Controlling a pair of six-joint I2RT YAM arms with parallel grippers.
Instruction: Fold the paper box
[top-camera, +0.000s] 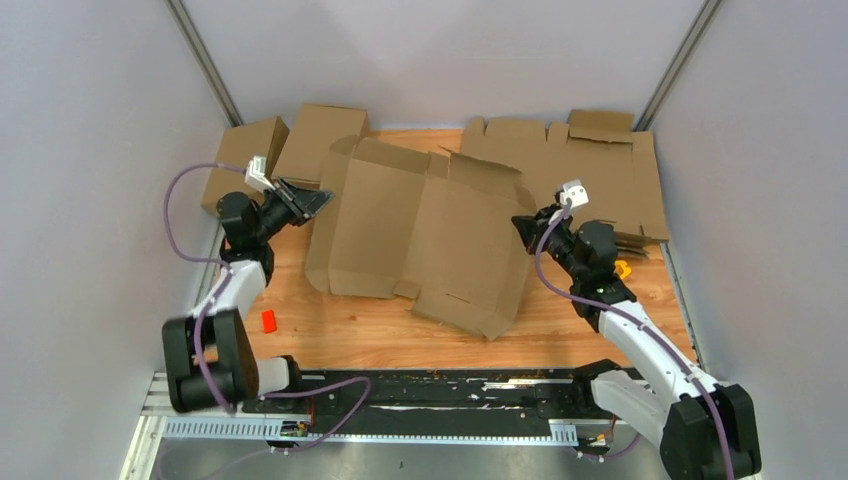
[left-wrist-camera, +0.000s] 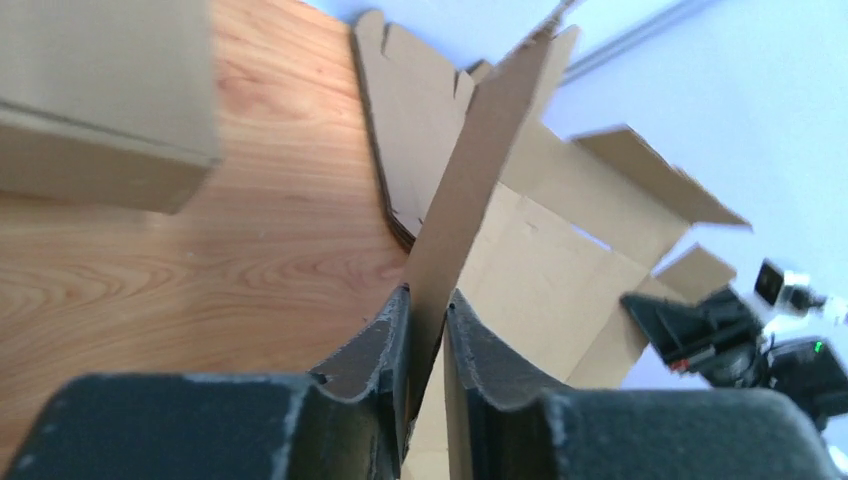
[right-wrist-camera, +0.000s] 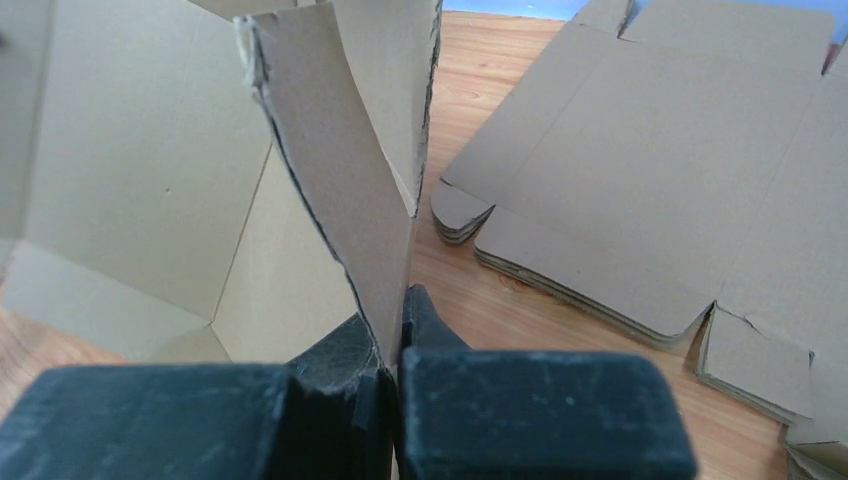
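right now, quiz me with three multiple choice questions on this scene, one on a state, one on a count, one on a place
1. The right fingers are
A. shut on a flap of the paper box
B. wide open above it
C. resting flat on the wood

2. How many closed cartons stand at the far left corner?
A. one
B. two
C. four

3. Where is the red card?
A. on the table beside the left arm
B. inside the paper box
C. on top of a closed carton

Answers:
1. A: the right wrist view shows the flap pinched between them.
2. B: the top view shows two side by side.
3. A: it lies on bare wood next to that arm.
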